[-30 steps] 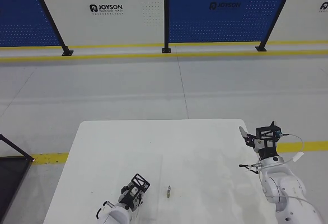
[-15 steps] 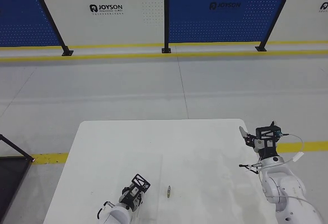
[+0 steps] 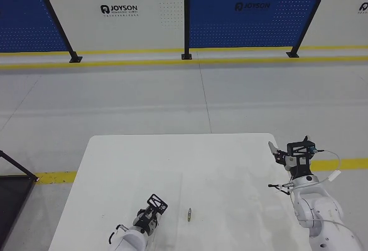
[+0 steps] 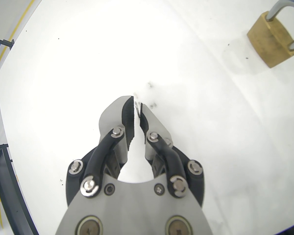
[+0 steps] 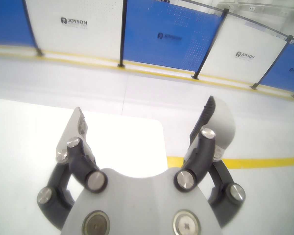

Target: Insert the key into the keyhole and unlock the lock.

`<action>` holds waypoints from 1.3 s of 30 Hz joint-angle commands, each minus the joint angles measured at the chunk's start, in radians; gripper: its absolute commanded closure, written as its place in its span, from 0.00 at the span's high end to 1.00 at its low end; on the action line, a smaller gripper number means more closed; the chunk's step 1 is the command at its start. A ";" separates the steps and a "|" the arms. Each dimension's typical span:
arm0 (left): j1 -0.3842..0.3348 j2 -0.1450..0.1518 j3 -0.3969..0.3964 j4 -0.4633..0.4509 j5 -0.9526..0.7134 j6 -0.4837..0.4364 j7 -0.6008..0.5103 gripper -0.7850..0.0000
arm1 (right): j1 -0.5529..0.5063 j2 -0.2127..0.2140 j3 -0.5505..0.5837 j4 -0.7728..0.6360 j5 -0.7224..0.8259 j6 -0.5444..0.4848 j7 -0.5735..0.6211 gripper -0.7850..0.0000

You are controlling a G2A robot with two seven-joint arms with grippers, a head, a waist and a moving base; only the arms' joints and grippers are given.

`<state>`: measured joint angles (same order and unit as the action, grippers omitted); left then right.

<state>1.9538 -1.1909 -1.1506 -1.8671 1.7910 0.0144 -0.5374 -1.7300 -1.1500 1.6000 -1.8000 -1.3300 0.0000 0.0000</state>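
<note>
Plainly, the only writing sits on the blue and white fence panels point(image 3: 253, 19) behind the table: several of them carry a small logo with a line of dark lettering beside it. No lettering can be made out on the lock point(image 4: 272, 40), whose brass face looks plain from the left wrist view. The lock rests on the white table point(image 3: 234, 163) near its front edge, just to the side of the left gripper point(image 4: 136, 100) and apart from it. From above, the lock point(image 3: 188, 214) shows as a narrow sliver whose long axis runs roughly from the near edge of the table toward the far edge. In the left wrist view its silver shackle point(image 4: 285, 13) is seated in the brass body and arches off the end farther from that gripper; the keyhole itself cannot be made out. The left gripper's pads are drawn almost together and are still closing on a thin strip of bright metal, apparently the key point(image 4: 137, 110). It is seen edge-on, lying along the line of the fingers, with its end showing just past the tips over the tabletop. The right gripper point(image 5: 147, 113) hangs over the far right corner of the table, well apart from the lock, its fingers spread wide with nothing between them, facing the fence and a yellow floor line point(image 5: 247, 162).
</note>
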 commanded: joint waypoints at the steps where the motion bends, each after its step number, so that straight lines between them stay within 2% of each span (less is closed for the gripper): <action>1: 0.002 0.000 -0.001 -0.002 0.000 -0.001 0.001 0.03 | 0.000 0.000 0.000 0.000 0.000 0.000 0.000 1.00; 2: 0.002 0.000 -0.002 -0.003 -0.001 -0.002 0.002 0.00 | 0.000 0.000 0.000 0.000 0.000 0.000 0.000 1.00; 15: 0.031 0.003 -0.022 -0.036 -0.022 0.004 0.032 0.00 | 0.000 0.000 0.000 0.000 0.000 0.000 0.000 1.00; 27: 0.114 0.009 -0.103 -0.077 -0.176 0.036 0.212 0.00 | 0.000 0.000 0.000 0.000 0.000 0.000 0.000 1.00; 32: 0.175 0.016 -0.159 -0.123 -0.282 -0.022 0.399 0.00 | 0.000 0.000 0.000 0.000 0.000 0.000 0.000 1.00; 35: 0.218 0.024 -0.211 -0.145 -0.371 -0.111 0.585 0.00 | 0.000 0.000 0.000 0.000 0.000 0.000 0.000 1.00; 38: 0.250 0.032 -0.254 -0.131 -0.419 -0.233 0.805 0.00 | 0.000 0.000 0.000 0.000 0.000 0.000 0.000 1.00; 39: 0.254 0.035 -0.260 -0.125 -0.436 -0.302 0.890 0.00 | 0.000 0.000 0.000 0.000 0.000 0.000 0.000 1.00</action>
<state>2.2035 -1.1584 -1.4038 -2.0019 1.3728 -0.2136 0.2412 -1.7300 -1.1500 1.6000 -1.8000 -1.3300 0.0000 0.0000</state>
